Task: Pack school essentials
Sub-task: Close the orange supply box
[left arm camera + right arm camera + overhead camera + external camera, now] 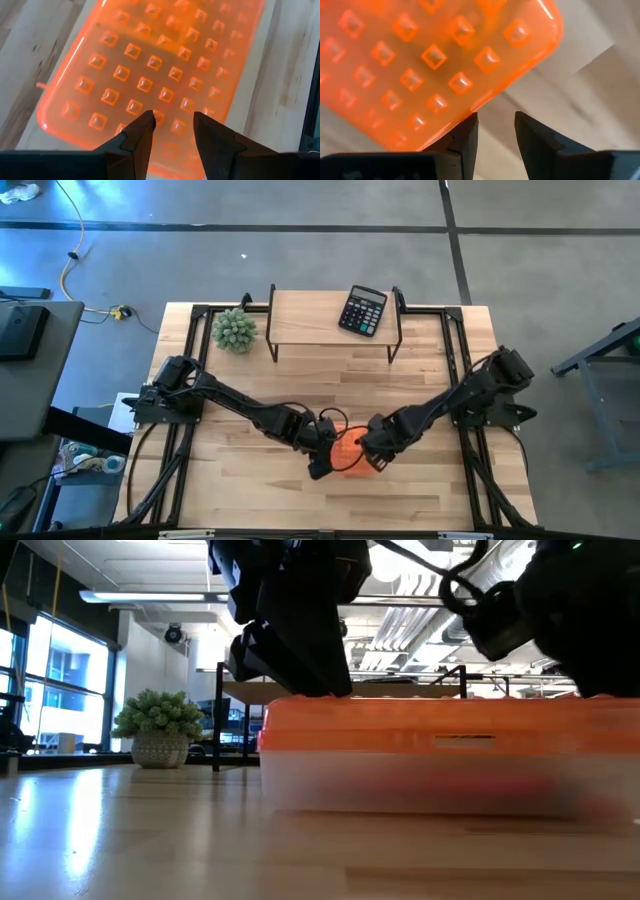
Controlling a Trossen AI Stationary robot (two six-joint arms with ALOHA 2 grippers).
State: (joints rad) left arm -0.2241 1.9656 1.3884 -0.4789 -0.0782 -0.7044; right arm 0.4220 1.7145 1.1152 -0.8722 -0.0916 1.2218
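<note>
Orange-lidded pencil box (450,765) fills the low view's centre on the wooden surface (420,395), lid on. Left claw (173,120) hovers over the lid, fingers apart, gripping nothing; right claw (496,122) likewise at its corner. Packing looks finished; next, probably press the lid shut.

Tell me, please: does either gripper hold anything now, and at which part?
Nothing is held. Both grippers' fingers stand apart above the orange lid of the box: the left gripper over its studded top, the right gripper at its corner.
</note>
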